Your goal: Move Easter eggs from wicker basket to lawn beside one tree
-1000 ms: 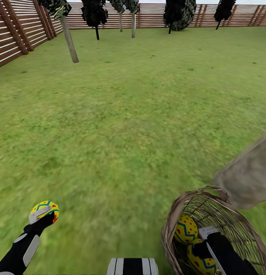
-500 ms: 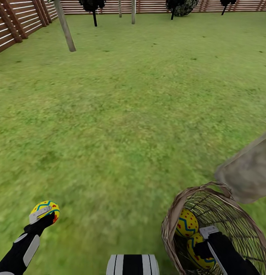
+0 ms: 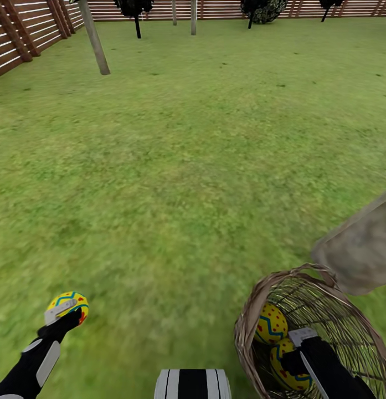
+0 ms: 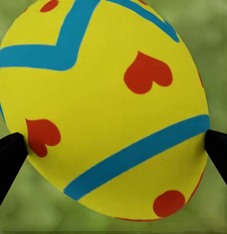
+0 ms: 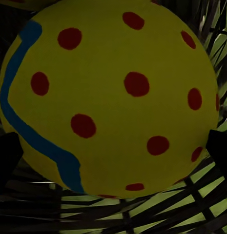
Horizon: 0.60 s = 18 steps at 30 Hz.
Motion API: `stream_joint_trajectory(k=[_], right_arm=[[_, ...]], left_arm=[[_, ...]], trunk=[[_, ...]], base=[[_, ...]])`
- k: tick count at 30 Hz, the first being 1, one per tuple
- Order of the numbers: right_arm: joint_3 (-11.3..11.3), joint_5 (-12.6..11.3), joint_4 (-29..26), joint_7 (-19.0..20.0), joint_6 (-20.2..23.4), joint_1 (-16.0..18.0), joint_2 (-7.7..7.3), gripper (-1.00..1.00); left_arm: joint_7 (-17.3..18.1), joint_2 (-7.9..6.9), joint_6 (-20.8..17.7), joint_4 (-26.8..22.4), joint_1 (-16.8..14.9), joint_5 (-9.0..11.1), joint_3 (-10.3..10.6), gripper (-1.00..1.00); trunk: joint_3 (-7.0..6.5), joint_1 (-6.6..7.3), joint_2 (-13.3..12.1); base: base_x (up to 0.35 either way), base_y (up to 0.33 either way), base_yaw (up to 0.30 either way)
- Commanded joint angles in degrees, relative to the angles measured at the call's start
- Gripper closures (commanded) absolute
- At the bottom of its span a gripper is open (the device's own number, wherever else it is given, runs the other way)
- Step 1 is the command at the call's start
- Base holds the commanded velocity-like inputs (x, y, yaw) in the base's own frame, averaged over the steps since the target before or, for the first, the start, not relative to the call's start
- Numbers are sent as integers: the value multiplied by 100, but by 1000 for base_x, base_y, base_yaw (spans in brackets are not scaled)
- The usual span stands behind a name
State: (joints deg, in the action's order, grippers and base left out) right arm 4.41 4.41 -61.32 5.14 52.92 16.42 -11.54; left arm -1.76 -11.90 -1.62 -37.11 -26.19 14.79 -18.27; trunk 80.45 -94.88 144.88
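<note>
- The left gripper [image 3: 68, 312] is holding one egg [image 3: 67, 306] clear of the lawn [image 3: 193, 166], low at the head view's left; the black arm is reaching up from the bottom corner.
- In the left wrist view that egg [image 4: 103, 107] is sitting between the two black fingertips [image 4: 10, 161], one on each side — the jaws are clamped on it. It is yellow with blue zigzag bands and red hearts, and blurred green grass is showing behind it.
- The basket [image 3: 320, 310] is tipped on its side at the head view's lower right, its open mouth facing the camera and its woven wall arching over the top.
- Two eggs are lying inside it: a dotted egg [image 3: 271, 323] with a blue zigzag near the rim, and a second egg [image 3: 286, 368] just below it, partly hidden by the right arm.
- The right gripper [image 3: 297, 354] is reaching into the basket. In the right wrist view a yellow egg with red dots [image 5: 111, 97] is sitting between the dark fingertips [image 5: 7, 156] over the wicker weave; whether the jaws are pressing on it I cannot tell.
- A mottled grey-brown trunk [image 3: 361, 252] is leaning in at the right edge, just behind the basket.
- Farther off, a slim trunk [image 3: 94, 39] is standing near the slatted fence [image 3: 21, 33], and dark-leaved trees [image 3: 134, 11] are lining the far edge of the lawn.
</note>
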Motion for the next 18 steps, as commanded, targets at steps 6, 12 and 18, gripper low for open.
stream_joint_trajectory(k=[6, 12, 18], right_arm=[[7, 42, 28, 46, 17, 1, -27, 100], [7, 42, 41, 41, 22, 1, -12, 100], [5, 42, 37, 43, 25, 1, -24, 100]], left_arm=[[-22, 12, -21, -7, 0, 60, 7, 100], [-25, 23, -20, -7, 0, 60, 7, 100], [-20, 56, -14, -7, 0, 52, 9, 100]], trunk=[[4, 1, 1], [4, 1, 1], [4, 1, 1]], base=[[0, 0, 0], [0, 0, 0], [0, 0, 0]])
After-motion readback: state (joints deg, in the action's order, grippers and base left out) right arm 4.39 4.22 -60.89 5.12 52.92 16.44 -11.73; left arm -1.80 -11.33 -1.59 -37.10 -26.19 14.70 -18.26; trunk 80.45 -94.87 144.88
